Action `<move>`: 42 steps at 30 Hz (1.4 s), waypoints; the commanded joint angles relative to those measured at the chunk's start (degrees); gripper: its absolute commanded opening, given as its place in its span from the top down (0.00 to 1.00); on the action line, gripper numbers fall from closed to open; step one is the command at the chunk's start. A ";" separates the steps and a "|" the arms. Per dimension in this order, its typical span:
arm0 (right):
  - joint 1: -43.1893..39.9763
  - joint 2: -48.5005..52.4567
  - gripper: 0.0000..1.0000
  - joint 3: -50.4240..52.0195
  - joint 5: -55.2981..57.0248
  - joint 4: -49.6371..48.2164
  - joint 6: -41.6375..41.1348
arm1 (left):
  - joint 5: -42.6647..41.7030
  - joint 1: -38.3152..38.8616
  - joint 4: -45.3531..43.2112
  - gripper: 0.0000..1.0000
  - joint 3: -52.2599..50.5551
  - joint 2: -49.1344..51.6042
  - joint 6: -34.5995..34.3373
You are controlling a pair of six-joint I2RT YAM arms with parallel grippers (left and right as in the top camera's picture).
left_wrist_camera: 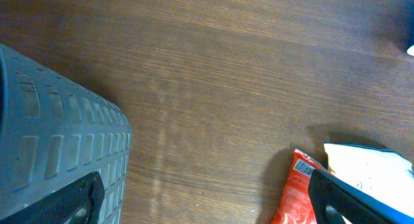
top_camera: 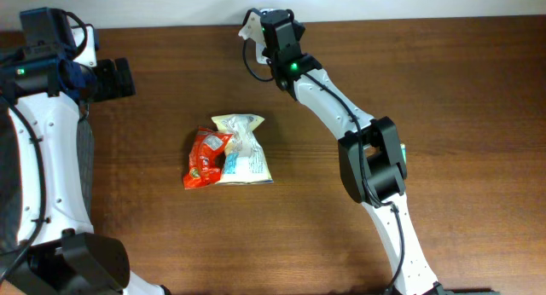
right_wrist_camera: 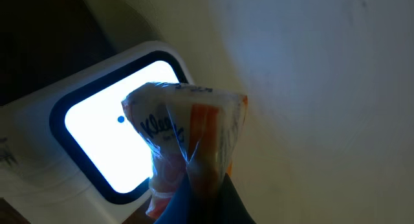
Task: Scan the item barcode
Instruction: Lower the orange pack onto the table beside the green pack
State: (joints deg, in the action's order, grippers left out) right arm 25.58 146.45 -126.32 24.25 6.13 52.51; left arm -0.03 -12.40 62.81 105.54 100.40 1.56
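Holding a tissue pack [right_wrist_camera: 187, 120] shut tight in our right pincer [right_wrist_camera: 197, 195], we have it right in front of the scanner [right_wrist_camera: 97, 143], whose window glows white. Our right arm reaches to the far edge of the worktop [top_camera: 426, 90]. Our left pincer [top_camera: 115, 78] is wide open with nothing in it, over the left side. A red bag [top_camera: 205, 157] and a white bag [top_camera: 243, 150] lie touching in the middle, well apart from both pincers.

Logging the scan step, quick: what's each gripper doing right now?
Left gripper: open, holding nothing.
Right gripper: closed on a tissue pack.
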 commanded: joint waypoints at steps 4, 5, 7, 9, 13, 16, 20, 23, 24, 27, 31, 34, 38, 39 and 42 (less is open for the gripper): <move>0.33 -4.17 0.96 -0.33 -0.31 0.57 -2.43 | -0.39 -0.15 -0.11 0.01 0.11 0.09 0.87; 0.52 -6.21 0.96 -0.33 -0.26 1.92 -4.63 | -0.42 -0.13 -0.09 0.01 0.11 0.09 0.87; 1.03 -10.40 0.96 -0.33 -0.28 8.02 -10.60 | -0.42 -0.13 -0.09 0.01 0.11 0.09 0.87; 1.14 -15.98 0.95 -0.33 -2.25 18.34 -27.87 | -0.42 -0.13 -0.09 0.01 0.11 0.09 0.87; -0.83 -26.64 0.84 -0.33 -22.62 46.80 -57.94 | -0.42 -0.13 -0.09 0.01 0.11 0.09 0.87; -3.32 -29.86 0.85 -0.33 -26.73 69.44 -58.71 | -0.42 -0.13 -0.11 0.01 0.11 0.09 0.87; -8.46 -28.59 0.96 3.10 -25.16 82.60 -63.58 | -0.42 -0.13 -0.11 0.01 0.11 0.09 0.87; -10.12 -28.59 0.89 11.87 -31.54 74.99 -63.32 | -0.42 -0.15 -0.09 0.01 0.11 0.09 0.87; -10.01 -28.59 0.82 15.08 -32.54 72.54 -63.34 | -0.42 -0.13 -0.11 0.01 0.11 0.09 0.87; -8.31 -28.59 0.48 29.40 -40.37 61.81 -64.04 | -0.42 -0.13 -0.09 0.01 0.11 0.09 0.87; -6.47 -28.59 0.48 34.88 -44.02 53.68 -64.81 | -0.42 -0.13 -0.09 0.01 0.11 0.09 0.87; -3.13 -28.59 0.49 34.91 -44.15 49.31 -64.83 | -0.42 -0.13 -0.09 0.01 0.11 0.09 0.87; 0.31 -25.53 0.49 35.06 -43.15 45.20 -66.58 | -0.42 -0.13 -0.09 0.01 0.11 0.09 0.87; 0.26 -24.09 0.50 35.06 -41.35 44.87 -68.76 | -0.39 -0.13 -0.09 0.01 0.11 0.09 0.87; -2.12 -23.19 0.55 35.04 -36.70 45.79 -69.94 | -0.42 -0.13 -0.09 0.01 0.11 0.09 0.87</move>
State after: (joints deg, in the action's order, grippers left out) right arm 25.50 122.85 -91.48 -17.17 51.29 -15.53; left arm -0.03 -12.40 62.81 105.54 100.40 1.56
